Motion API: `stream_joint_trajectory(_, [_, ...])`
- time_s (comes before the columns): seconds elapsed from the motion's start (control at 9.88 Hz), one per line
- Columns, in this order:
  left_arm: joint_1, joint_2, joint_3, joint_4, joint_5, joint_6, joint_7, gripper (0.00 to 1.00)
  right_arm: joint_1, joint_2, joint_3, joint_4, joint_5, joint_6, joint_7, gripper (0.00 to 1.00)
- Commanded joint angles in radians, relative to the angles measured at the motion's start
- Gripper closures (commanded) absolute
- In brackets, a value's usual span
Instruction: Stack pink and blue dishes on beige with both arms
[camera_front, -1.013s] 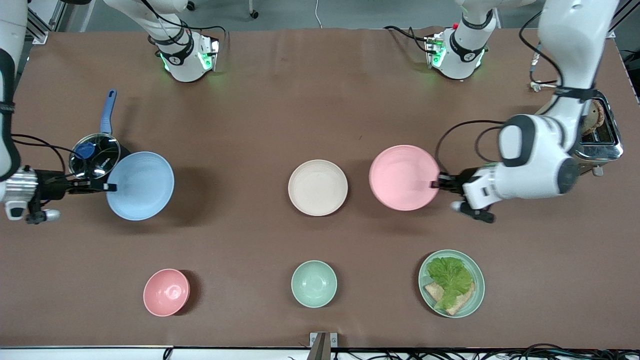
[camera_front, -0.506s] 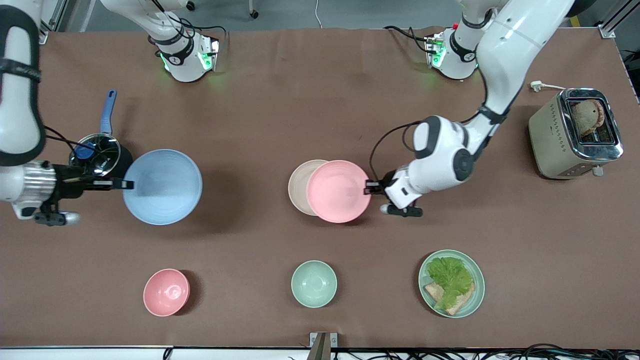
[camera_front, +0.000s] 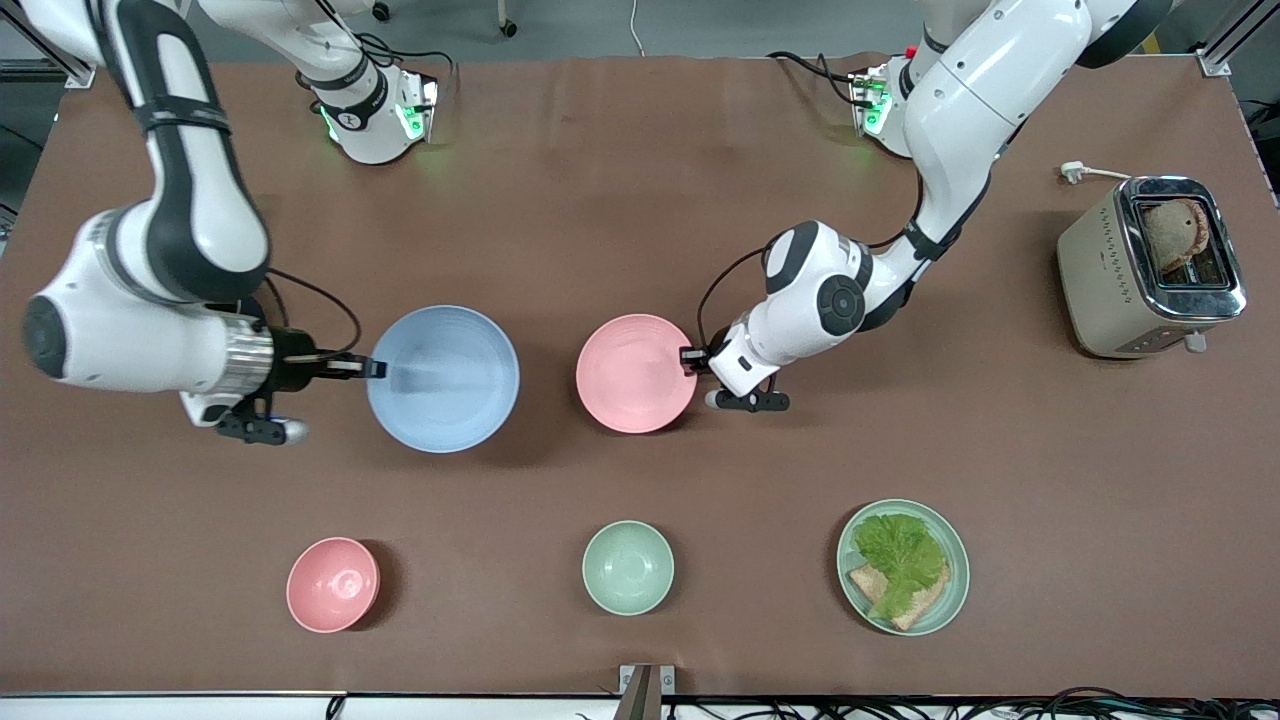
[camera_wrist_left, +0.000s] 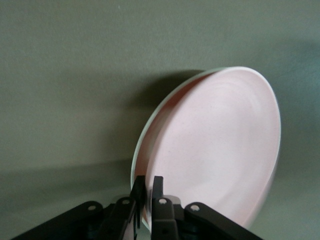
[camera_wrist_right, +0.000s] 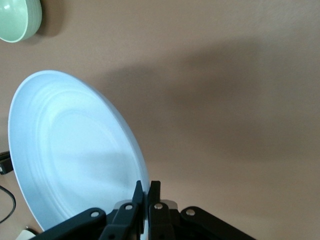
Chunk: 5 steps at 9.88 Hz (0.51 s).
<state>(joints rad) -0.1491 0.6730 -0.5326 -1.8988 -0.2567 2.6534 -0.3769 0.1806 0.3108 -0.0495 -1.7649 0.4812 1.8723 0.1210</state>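
The pale pink plate (camera_front: 635, 373) lies over the middle of the table and covers the beige plate, which is hidden in the front view. My left gripper (camera_front: 690, 357) is shut on the pink plate's rim at the side toward the left arm's end. In the left wrist view the fingers (camera_wrist_left: 158, 184) pinch the edge of the pink plate (camera_wrist_left: 220, 150), and a thin pale edge (camera_wrist_left: 150, 131) shows under it. My right gripper (camera_front: 372, 368) is shut on the rim of the light blue plate (camera_front: 443, 378), held beside the pink one. The right wrist view shows the gripper (camera_wrist_right: 148, 184) on the blue plate (camera_wrist_right: 75, 155).
Nearer the front camera stand a small pink bowl (camera_front: 333, 584), a mint-green bowl (camera_front: 628, 567) and a mint-green plate (camera_front: 949, 604) with lettuce and bread. A toaster (camera_front: 1150, 265) sits at the left arm's end. The mint-green bowl (camera_wrist_right: 15, 17) shows in the right wrist view.
The left gripper has carried the pink plate toward the middle until it fully covers the beige plate. The right gripper has brought the blue plate toward the middle, close beside the pink one.
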Motion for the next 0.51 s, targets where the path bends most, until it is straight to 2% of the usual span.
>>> stream_joint_trajectory(0.0, [0.005, 0.011, -0.001, -0.026, 0.019, 0.017, -0.011, 0.58, -0.007, -0.056, 0.092, -0.109, -0.018, 0.111, 0.080, 0.99])
stream_joint_trajectory(0.1, [0.014, 0.000, -0.001, -0.022, 0.019, 0.013, -0.007, 0.19, -0.006, -0.056, 0.120, -0.134, -0.018, 0.149, 0.115, 0.99])
stream_joint_trajectory(0.2, [0.016, -0.027, 0.000, -0.029, 0.019, 0.011, -0.002, 0.00, 0.005, -0.053, 0.152, -0.146, -0.018, 0.171, 0.159, 0.99])
stream_joint_trajectory(0.3, [0.020, -0.064, 0.009, -0.037, 0.019, -0.019, 0.004, 0.00, 0.016, -0.050, 0.167, -0.175, -0.018, 0.220, 0.173, 0.99])
stream_joint_trajectory(0.41, [0.034, -0.126, 0.040, -0.039, 0.019, -0.108, 0.010, 0.00, 0.042, -0.049, 0.169, -0.207, -0.012, 0.284, 0.174, 0.98])
